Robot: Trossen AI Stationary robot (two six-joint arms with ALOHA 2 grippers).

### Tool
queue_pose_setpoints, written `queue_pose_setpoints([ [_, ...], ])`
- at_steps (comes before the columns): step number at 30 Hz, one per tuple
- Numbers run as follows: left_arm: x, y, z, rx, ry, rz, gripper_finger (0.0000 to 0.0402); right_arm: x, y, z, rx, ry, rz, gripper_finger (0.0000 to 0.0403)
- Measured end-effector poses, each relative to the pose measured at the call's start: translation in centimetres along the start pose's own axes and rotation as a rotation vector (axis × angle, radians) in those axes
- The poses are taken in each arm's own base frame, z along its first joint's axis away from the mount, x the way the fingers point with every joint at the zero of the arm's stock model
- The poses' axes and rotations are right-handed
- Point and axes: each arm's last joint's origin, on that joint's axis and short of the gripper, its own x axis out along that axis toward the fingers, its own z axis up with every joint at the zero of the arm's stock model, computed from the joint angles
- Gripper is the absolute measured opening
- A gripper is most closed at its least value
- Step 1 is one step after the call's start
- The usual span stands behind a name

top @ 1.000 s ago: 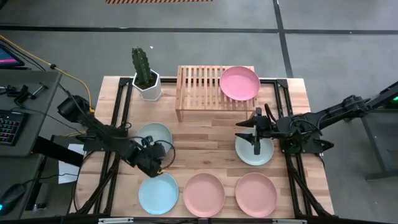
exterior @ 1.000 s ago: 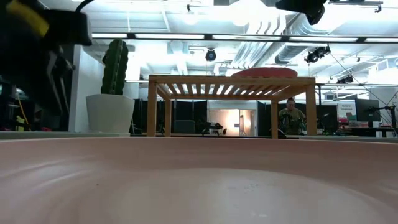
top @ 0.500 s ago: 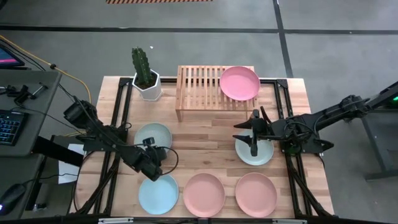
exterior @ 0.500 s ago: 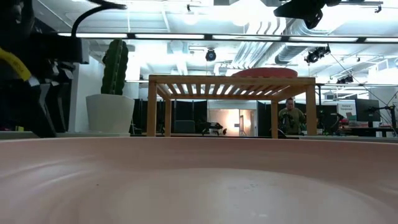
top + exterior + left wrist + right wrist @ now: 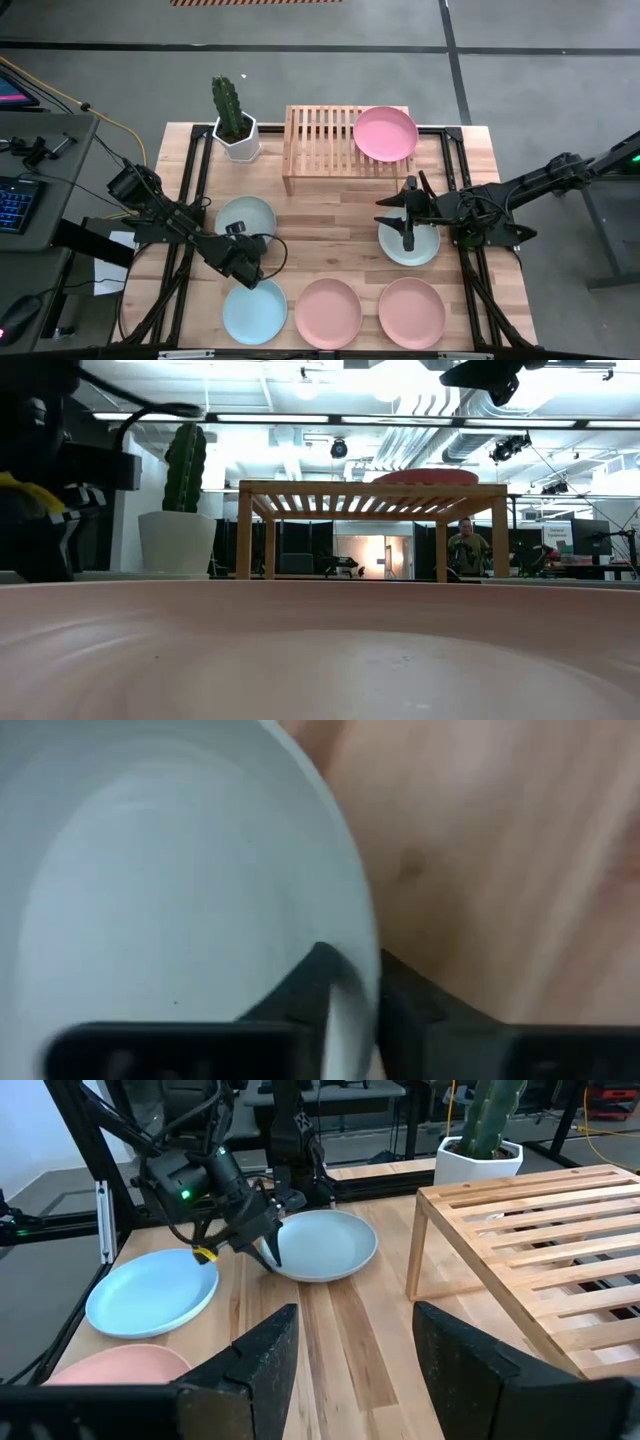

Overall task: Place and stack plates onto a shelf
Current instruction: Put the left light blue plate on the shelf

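Observation:
My left gripper (image 5: 248,243) is at the near rim of a pale mint plate (image 5: 247,216) on the table's left half and is shut on it. A light blue plate (image 5: 254,311) lies just nearer. My right gripper (image 5: 408,214) hangs open over a second mint plate (image 5: 409,246) on the right, with nothing between its fingers (image 5: 262,1348). Two pink plates (image 5: 328,312) (image 5: 411,309) lie along the near edge. A third pink plate (image 5: 386,133) rests flat on the right end of the wooden shelf (image 5: 322,138). My left gripper has the mint plate's rim (image 5: 352,992) between its two fingers, one finger (image 5: 308,982) over the plate's inside and the other (image 5: 402,1004) outside it. It comes slanting down from the left (image 5: 268,1248). The plate lies flat on the table.
A cactus in a white pot (image 5: 234,124) stands at the far left beside the shelf. Black frame rails (image 5: 196,190) run along both sides of the table. Bare wood lies between the two mint plates (image 5: 325,225). A person (image 5: 466,547) stands far off in the room.
My left gripper has come down at the mint plate's near rim and closed on it.

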Motion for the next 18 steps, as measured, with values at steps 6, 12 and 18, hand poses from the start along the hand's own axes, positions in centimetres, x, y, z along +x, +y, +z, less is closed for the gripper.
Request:
queue_pose_setpoints([
  [6,-2.6,0.1,1.0,0.003,0.056,-0.028,0.0012,0.0,0.0,0.0,0.000,0.000,0.000,0.0181],
  [12,-9.0,0.0,3.5,0.107,0.071,-0.020,0.0004,0.0,0.0,0.0,0.000,-0.001,0.000,0.0181],
  [18,-15.7,1.6,5.6,0.162,-0.123,0.158,0.0002,0.0,0.0,0.0,0.000,-0.001,0.000,0.0181],
])
